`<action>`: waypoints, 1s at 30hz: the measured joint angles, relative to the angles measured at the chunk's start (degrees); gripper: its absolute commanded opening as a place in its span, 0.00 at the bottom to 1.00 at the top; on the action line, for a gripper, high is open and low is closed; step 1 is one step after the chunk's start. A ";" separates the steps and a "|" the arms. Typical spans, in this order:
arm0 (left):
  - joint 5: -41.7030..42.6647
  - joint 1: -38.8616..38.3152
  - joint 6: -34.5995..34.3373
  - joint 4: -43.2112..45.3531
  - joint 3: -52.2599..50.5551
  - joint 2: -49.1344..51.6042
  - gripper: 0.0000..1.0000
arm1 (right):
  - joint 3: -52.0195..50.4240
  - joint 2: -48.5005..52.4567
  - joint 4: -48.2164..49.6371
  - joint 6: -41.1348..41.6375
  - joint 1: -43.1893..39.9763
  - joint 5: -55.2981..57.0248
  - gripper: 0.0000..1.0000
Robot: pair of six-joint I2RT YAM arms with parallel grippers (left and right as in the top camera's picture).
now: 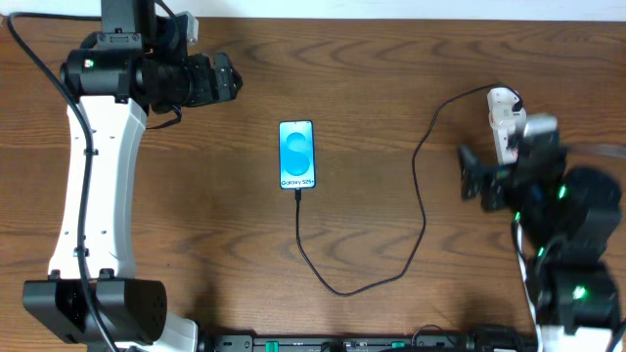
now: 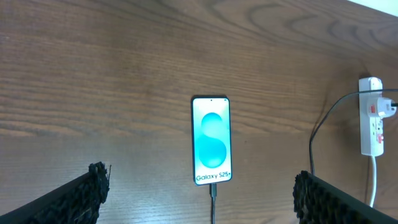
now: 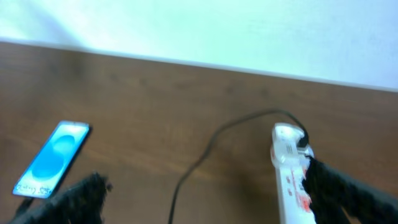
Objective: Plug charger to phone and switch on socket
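Over by the socket (image 3: 287, 168), I'm hovering my right jaws wide open, left jaws gaping too, and keeping the right fingertips high above the table.

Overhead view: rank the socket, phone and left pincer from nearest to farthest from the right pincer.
1. Socket, right beside the right pincer, at the table's right side.
2. Phone, mid-table.
3. Left pincer, upper left.
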 measured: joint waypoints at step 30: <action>0.00 0.00 0.00 -0.04 0.00 0.00 0.96 | -43.21 -40.79 24.61 -0.15 1.90 5.57 0.99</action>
